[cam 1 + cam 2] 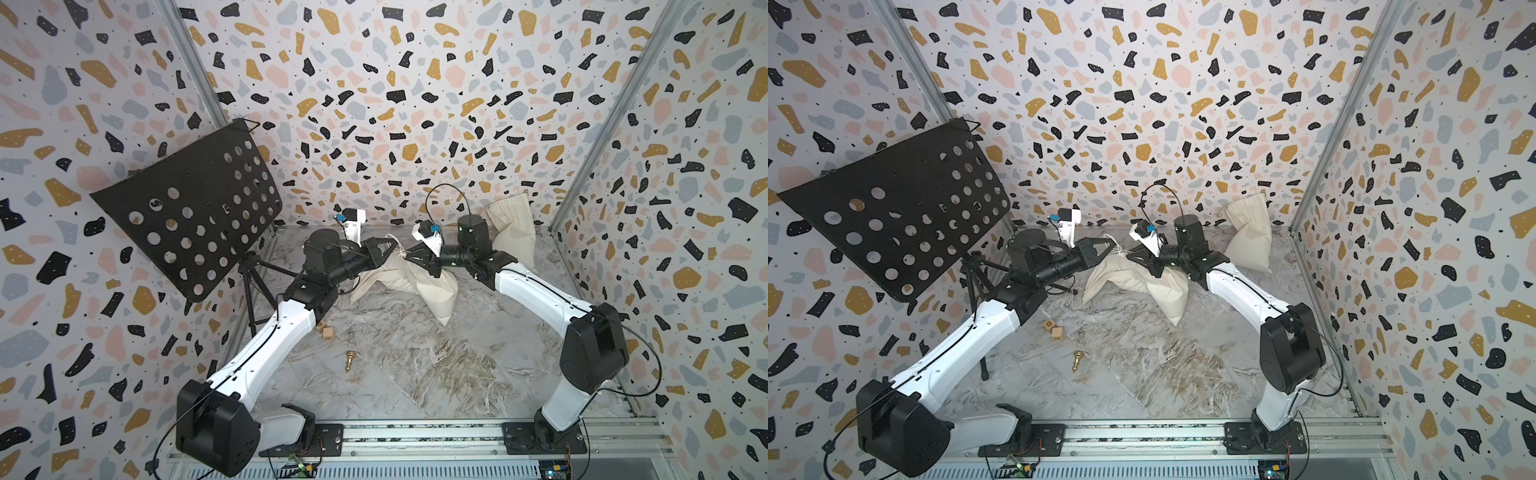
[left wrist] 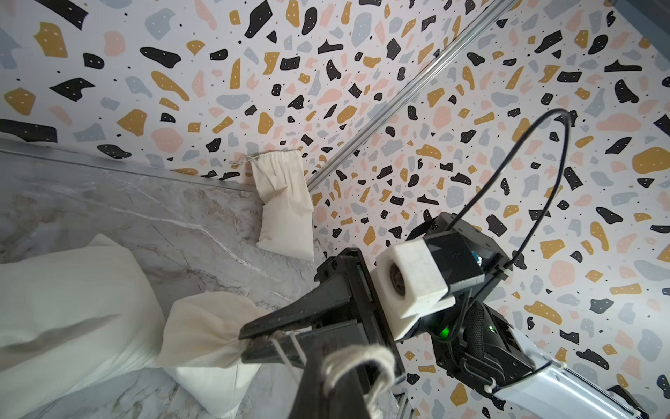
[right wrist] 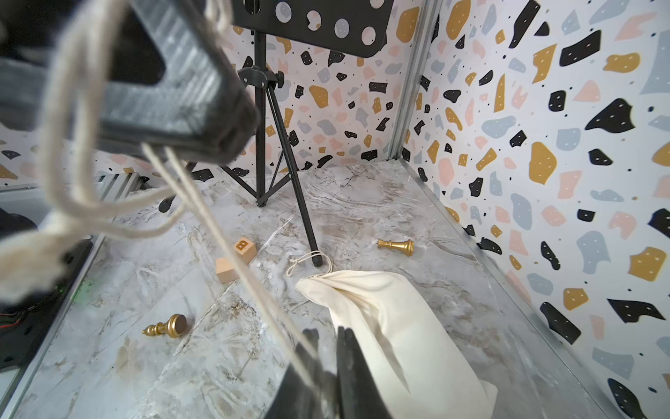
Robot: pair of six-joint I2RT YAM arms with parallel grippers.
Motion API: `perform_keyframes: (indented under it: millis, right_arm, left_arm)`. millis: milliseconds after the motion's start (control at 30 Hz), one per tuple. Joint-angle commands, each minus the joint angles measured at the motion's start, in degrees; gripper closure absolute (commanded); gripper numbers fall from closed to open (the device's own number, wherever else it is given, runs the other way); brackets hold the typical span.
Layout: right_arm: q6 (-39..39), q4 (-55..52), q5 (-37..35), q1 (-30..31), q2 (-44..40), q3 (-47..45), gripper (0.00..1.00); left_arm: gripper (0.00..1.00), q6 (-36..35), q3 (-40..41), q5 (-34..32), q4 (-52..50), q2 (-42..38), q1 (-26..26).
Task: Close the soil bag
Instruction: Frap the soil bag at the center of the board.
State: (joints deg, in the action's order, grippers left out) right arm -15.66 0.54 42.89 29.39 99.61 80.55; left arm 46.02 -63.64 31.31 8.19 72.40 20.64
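The cream cloth soil bag [image 1: 434, 291] [image 1: 1167, 293] lies at the middle back of the marble floor, partly under both arms. In the left wrist view its gathered neck [image 2: 203, 326] is pinched in my right gripper [image 2: 246, 341] [image 1: 409, 257], which is shut on it. Two thin lines of drawstring [image 2: 286, 353] run from that neck to my left gripper [image 2: 326, 359] [image 1: 390, 246], which is shut on the string, with a thicker loop draped over its fingers. The right wrist view shows the drawstring [image 3: 232, 250] taut between the left gripper [image 3: 217, 138] and the right gripper [image 3: 326, 337].
A second cream bag [image 1: 380, 278] [image 3: 380, 319] lies beside the held one; a third [image 1: 511, 232] leans on the back wall. A black perforated music stand [image 1: 187, 216] fills the left side. Wooden blocks [image 1: 328, 332] and a gold chess piece [image 1: 349, 359] lie on the floor.
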Motion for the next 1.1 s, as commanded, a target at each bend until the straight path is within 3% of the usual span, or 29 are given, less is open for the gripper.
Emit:
perform_keyframes:
  millis: [0,200,400,900,1067]
  right_arm:
    - [0.1,-21.6,-20.5,-9.6,6.6,-7.1,0.86]
    - [1.4,-26.4,-31.1,-10.8,9.5,-5.5,0.85]
    - [0.7,-27.0,-36.8,-10.9,10.0,-5.8,0.81]
    - [1.3,-27.0,-39.1,-11.0,9.6,-6.2,0.76]
    - [1.6,-26.9,-35.5,-11.0,9.0,-5.9,0.86]
  left_arm:
    - [1.00,-0.1,-12.2,-0.2,22.3,-7.8,-2.3]
    - [1.00,0.0,-15.6,-0.4,22.2,-7.4,-2.8]
    - [1.00,-0.5,-16.1,-0.6,21.4,-7.5,-3.1]
    - [1.00,-3.0,-12.8,-3.1,18.1,-8.3,-4.8]
    - [1.00,-2.6,-8.4,-3.1,18.4,-7.0,-4.8]
